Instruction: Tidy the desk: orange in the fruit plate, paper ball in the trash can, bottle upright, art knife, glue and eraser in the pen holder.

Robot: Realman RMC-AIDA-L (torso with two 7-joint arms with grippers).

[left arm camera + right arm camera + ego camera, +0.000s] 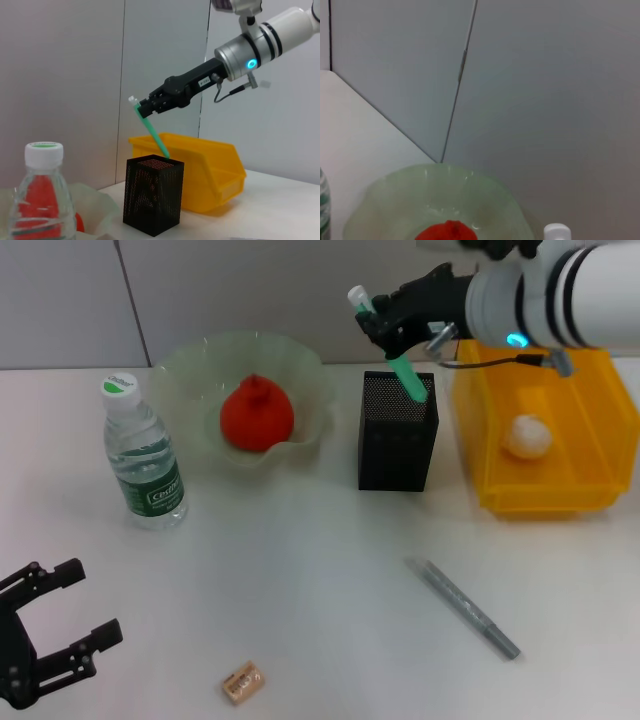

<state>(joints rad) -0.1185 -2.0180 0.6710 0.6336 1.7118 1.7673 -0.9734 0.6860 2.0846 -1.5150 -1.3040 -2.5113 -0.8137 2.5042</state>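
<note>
My right gripper (383, 322) is shut on the green glue (407, 373), a stick with a white cap. It tilts with its lower end just above the black mesh pen holder (395, 445). The left wrist view shows the same grip (145, 107) above the pen holder (152, 195). The orange (257, 415) lies in the pale green fruit plate (190, 365). The paper ball (527, 436) rests in the yellow trash can (590, 480). At the left the bottle (145, 460) stands upright. The grey art knife (462, 607) and tan eraser (242, 681) lie on the table. My left gripper (85, 605) is open at the near left.
The white table runs to a grey wall behind. The trash can stands just right of the pen holder, and the fruit plate just left of it. Bare table lies between the bottle, eraser and art knife.
</note>
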